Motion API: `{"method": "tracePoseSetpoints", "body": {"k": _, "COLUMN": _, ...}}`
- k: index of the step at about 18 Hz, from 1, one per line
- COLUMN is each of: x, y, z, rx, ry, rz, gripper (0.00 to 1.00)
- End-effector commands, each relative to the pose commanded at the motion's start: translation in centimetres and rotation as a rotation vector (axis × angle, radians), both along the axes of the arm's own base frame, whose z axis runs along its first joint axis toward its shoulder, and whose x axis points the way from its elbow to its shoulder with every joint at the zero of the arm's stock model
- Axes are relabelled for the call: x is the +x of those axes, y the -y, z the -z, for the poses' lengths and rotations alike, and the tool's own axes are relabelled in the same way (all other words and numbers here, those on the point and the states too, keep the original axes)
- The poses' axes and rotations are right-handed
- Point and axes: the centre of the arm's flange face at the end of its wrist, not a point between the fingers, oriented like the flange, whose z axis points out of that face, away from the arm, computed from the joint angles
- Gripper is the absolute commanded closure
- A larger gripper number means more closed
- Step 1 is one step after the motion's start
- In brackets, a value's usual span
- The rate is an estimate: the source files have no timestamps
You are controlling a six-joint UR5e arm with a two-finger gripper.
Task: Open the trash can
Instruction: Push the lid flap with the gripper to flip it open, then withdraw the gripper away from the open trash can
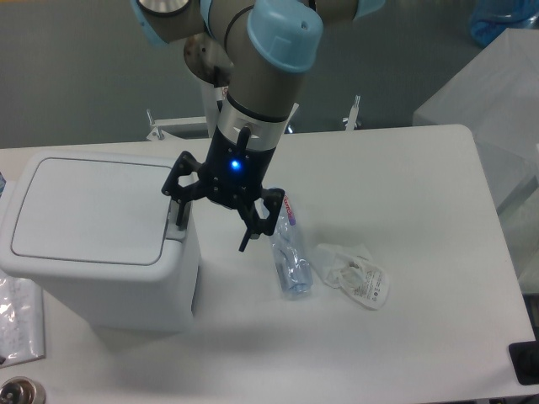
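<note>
we see our single arm reaching down from the top of the view, its grey body capped with pale blue joint covers. the wrist tilts toward the lower left and ends in a silver ring, then a black housing with a blue light lit on it. our hand (212, 233) hangs from it with its two black fingers spread wide apart, nothing between them. the left finger (179, 210) points down; the right finger (247, 238) angles down lower.
</note>
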Motion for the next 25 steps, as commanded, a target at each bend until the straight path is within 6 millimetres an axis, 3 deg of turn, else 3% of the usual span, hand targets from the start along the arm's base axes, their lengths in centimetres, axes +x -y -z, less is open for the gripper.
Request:
{"method": "tracePoseSetpoints", "body": {"k": 10, "x": -0.6, "y": -0.4, "z": -0.9, "rx": 0.019, "ry": -0.022, "rz": 0.007, "gripper": 0.00}}
{"method": "tracePoseSetpoints", "body": {"k": 16, "x": -6.0, "y": 1.3, "z": -2.6, "rx": 0.089, "ry": -0.110, "rz": -0.066, "gripper": 0.00}}
{"method": "tracePoseSetpoints", "body": {"k": 18, "x": -8.0, "y": 2.3, "z": -1.8, "rx": 0.088, "ry": -0.133, "rz": -0.061, "gripper": 0.00}}
{"method": "tracePoseSetpoints", "body": {"k": 22, "x": -12.5, "y": 3.1, "z": 3.7, "rx": 0.044, "ry": -0.132, "rz": -0.006, "gripper": 0.00}}
{"method": "tracePoseSetpoints", "body": {"k": 25, "x": -17.9, "y": 5.2, "z": 8.4, "rx": 0.010, "ry": -0.122, "rz": -0.012, "gripper": 0.00}}
